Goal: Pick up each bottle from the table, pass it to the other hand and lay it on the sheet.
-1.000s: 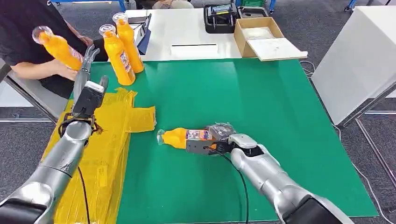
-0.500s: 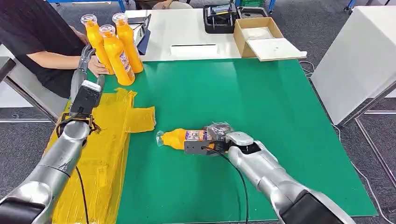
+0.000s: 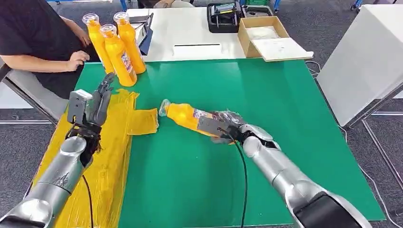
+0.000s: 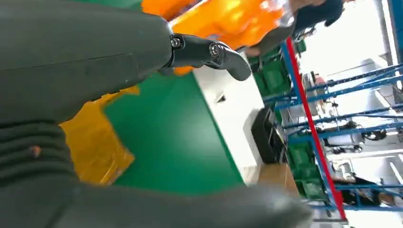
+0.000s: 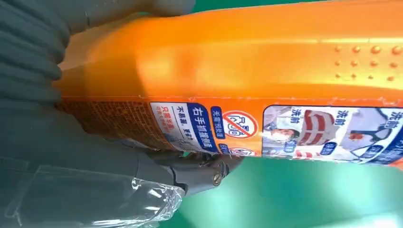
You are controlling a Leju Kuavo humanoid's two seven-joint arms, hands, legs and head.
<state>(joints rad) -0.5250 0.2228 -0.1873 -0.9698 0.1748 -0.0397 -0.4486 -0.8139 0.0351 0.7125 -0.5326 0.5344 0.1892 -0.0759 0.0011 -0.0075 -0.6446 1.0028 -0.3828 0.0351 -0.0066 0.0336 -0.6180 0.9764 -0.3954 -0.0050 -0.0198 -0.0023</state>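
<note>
Your right hand (image 3: 223, 127) has lifted the orange plastic bottle with the clear cap (image 3: 186, 116). Half a second ago that bottle lay flat. Now it is tilted, with its cap pointing to about 10 o'clock, over the middle of the green tabletop (image 3: 266, 95). The fingers (image 5: 199, 175) are wrapped around the bottle's fat end, right by its label.

Your left hand (image 3: 97, 102) has come down at the left of the table. It now sits up over the top edge of the crinkly yellow plastic sheet (image 3: 107, 156), at about 9 o'clock from the held bottle. Its fingers are spread and hold nothing.

The person's hand (image 3: 77, 58) has let go of the far bottle and pulled back to the left.

Count the bottles: four in all. One is in your right hand. Three standing orange bottles (image 3: 116, 52) wait close together at about 11 o'clock. There is one yellow sheet.
</note>
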